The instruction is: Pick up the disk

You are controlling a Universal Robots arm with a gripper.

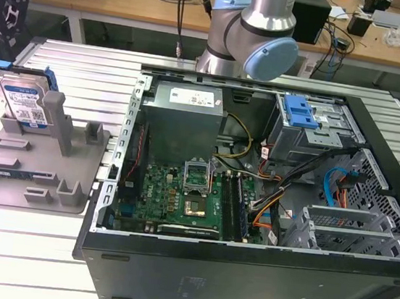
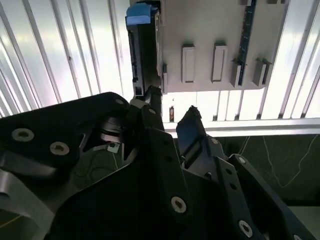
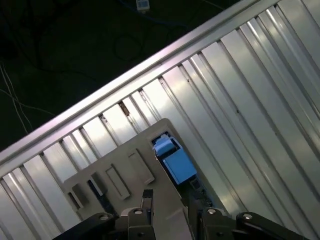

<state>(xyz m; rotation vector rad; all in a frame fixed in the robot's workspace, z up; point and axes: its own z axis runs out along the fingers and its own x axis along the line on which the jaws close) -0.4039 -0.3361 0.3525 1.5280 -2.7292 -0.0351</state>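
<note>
The disk (image 1: 23, 102) stands on edge in the grey holder (image 1: 44, 167) at the exterior view's left, a silver drive with a white-and-blue label and blue edging. In the second wrist view the disk (image 2: 142, 47) appears edge-on with its blue cap, slotted into the holder (image 2: 205, 30). The first wrist view has the blue edge of the disk (image 3: 173, 161) beside the holder plate (image 3: 125, 175). My gripper (image 2: 172, 112) hovers above the holder's edge, a short way from the disk. It is open, and nothing sits between its two black fingers (image 2: 152, 102).
An open computer case (image 1: 256, 164) takes up the middle and right of the slatted aluminium table (image 1: 26, 259). It holds a bright blue bracket (image 1: 299, 112), a motherboard and cables. The arm's base (image 1: 262, 26) rises behind the case. Cluttered benches stand at the back.
</note>
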